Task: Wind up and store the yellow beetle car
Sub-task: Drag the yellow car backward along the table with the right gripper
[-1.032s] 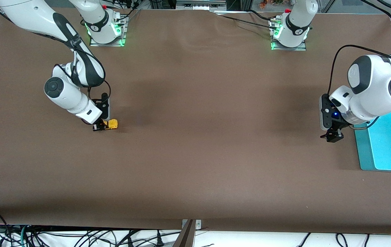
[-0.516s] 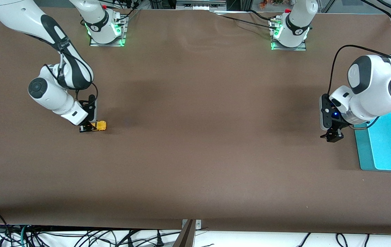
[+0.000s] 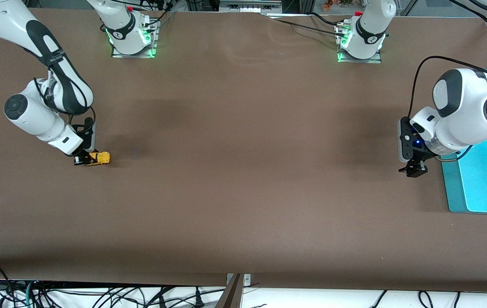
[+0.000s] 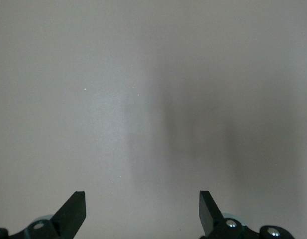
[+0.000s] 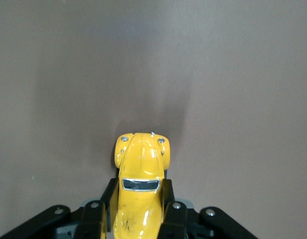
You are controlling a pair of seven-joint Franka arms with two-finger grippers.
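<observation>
So rn my right pincer (image 3: 84, 160) is low at the surface (image 3: 243, 171), toward the right arm's end of it, and it's clamped on the yellow beetle car (image 3: 100, 158). In the right wrist view the car (image 5: 139, 181) sits between my two fingers (image 5: 99, 219), one pressed on each side of the body, w/ the rounded nose and its two little headlights poking out past the fingertips and a dark window showing on top. From the front cam the car's nose points toward the middle of the surface, and the wheels look like they're right down at the brown mat, tho I can't tell for sure if they're touching it or a hair above. Left arm is just waiting at its own end. My left pincer (image 3: 412, 170) hangs over bare surface just beside the teal bin (image 3: 478, 184), not over it. In the left wrist view that pincer (image 4: 142, 214) is spread wide w/ nothing between the two dark fingertips (image 4: 73, 209), only plain mat and some soft shadows under it. The car and the bin are well apart, basically at the two ends of the surface.
</observation>
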